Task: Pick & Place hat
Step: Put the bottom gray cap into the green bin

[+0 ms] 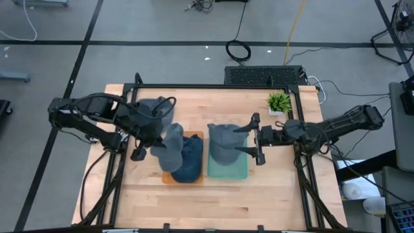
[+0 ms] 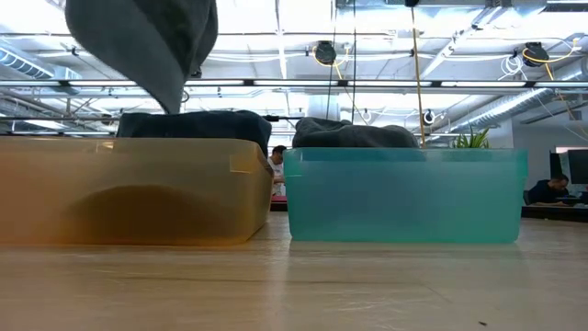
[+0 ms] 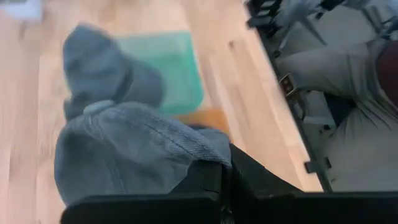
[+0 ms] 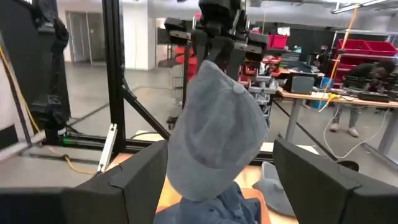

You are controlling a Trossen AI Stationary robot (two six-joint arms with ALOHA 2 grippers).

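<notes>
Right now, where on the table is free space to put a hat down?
Free: the bare wood of the table in front of both bins. Crowded: orange bin and green bin already hold hats; the left gripper dangles a grey hat there.

The left arm reaches in from the left side of the bench, its gripper [image 1: 157,133] clamped on a grey hat [image 1: 169,144] and held raised. The right arm stretches in from the right, its gripper [image 1: 253,138] raised, fingers [image 1: 251,123] spread wide and holding nothing.
</notes>
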